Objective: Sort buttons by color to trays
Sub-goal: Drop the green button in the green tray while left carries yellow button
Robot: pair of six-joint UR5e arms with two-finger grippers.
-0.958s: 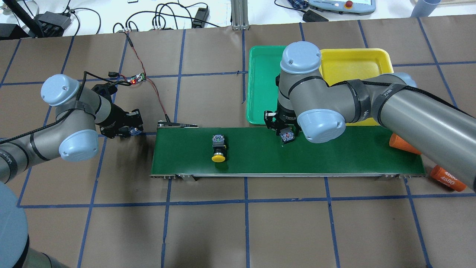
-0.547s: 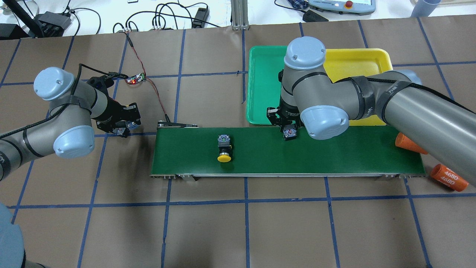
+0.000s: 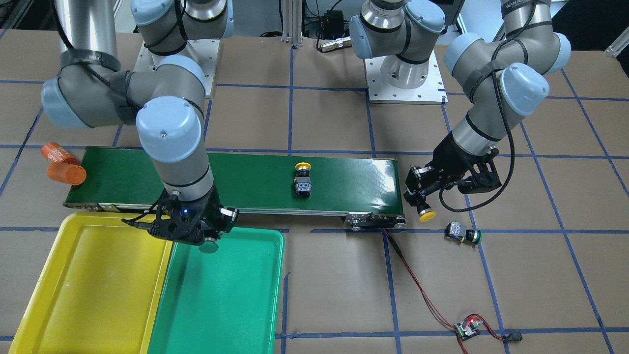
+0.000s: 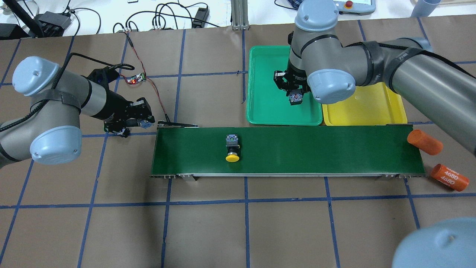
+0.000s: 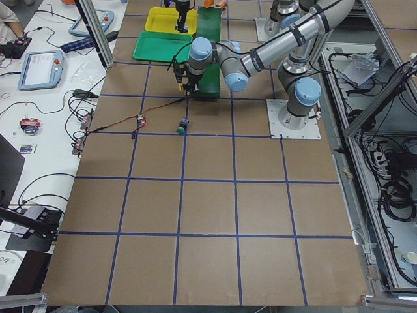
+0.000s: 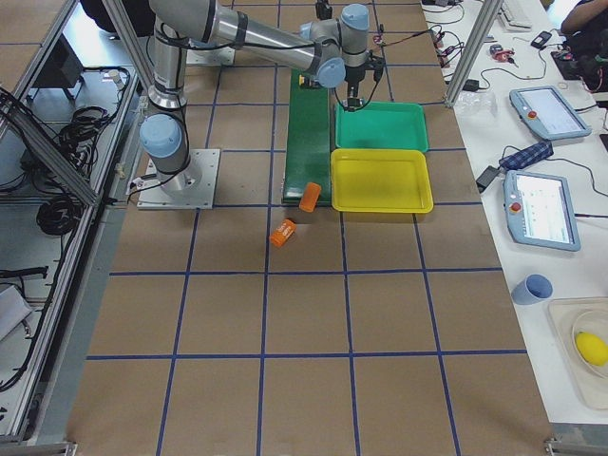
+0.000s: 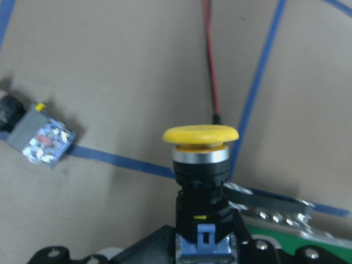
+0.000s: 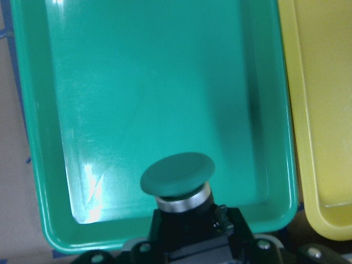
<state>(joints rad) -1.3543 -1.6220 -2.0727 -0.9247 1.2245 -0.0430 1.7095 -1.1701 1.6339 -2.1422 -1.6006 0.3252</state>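
Note:
My right gripper (image 4: 295, 97) is shut on a green button (image 8: 177, 175) and holds it above the green tray (image 4: 264, 74), near the tray's right side. The yellow tray (image 4: 364, 108) lies next to it. My left gripper (image 3: 422, 209) is shut on a yellow button (image 7: 201, 135), held cap down just off the belt's left end. A second yellow button (image 4: 232, 150) lies on the belt. A second green button (image 3: 463, 233) lies on the brown table near my left gripper.
The long dark-green conveyor belt (image 4: 316, 152) runs in front of the trays. Two orange cylinders (image 4: 424, 142) (image 4: 448, 177) lie at its right end. A small circuit board (image 4: 135, 78) with a red wire lies beyond my left gripper.
My right gripper has carried the green button from the belt's far edge to over the green tray. My left gripper has moved right toward the belt's end. The belt's yellow button has drifted right.

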